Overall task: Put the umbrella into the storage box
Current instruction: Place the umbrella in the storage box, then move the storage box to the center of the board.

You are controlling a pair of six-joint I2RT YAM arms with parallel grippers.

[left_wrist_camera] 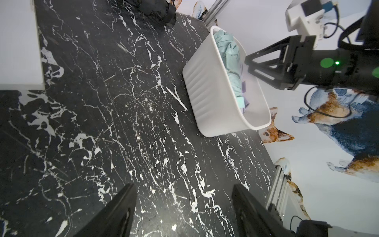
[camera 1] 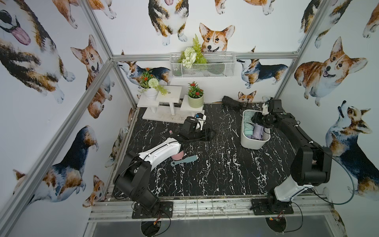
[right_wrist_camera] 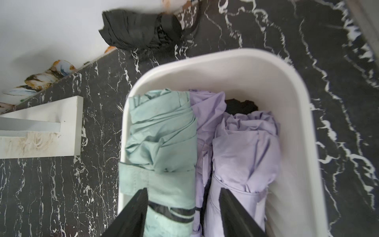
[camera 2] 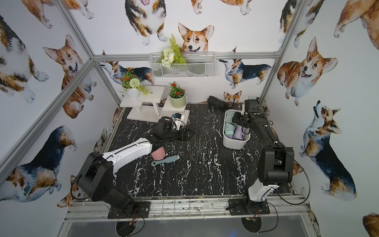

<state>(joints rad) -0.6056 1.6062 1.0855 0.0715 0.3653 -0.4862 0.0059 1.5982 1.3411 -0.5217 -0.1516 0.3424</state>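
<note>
Right gripper (right_wrist_camera: 183, 189), parted and empty as only its wrist view shows, hangs over the storage box (right_wrist_camera: 287, 67); black umbrella (right_wrist_camera: 135, 30) beyond.

Corgi-print wallpaper (camera 1: 256, 30) covers the walls inside an aluminium frame (camera 1: 266, 55). The floor (camera 1: 215, 164) is black marble veined white. A white stepped stand (camera 1: 174, 92) sits far left.

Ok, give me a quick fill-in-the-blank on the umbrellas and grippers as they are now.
The mint-green umbrella and lilac umbrella lie ____ the storage box.
The black umbrella lies outside the box, on the ____.
The right gripper hangs over the box, jaws ____.
The left gripper is open and holds ____.
Missing words: inside; table; open; nothing.
</note>
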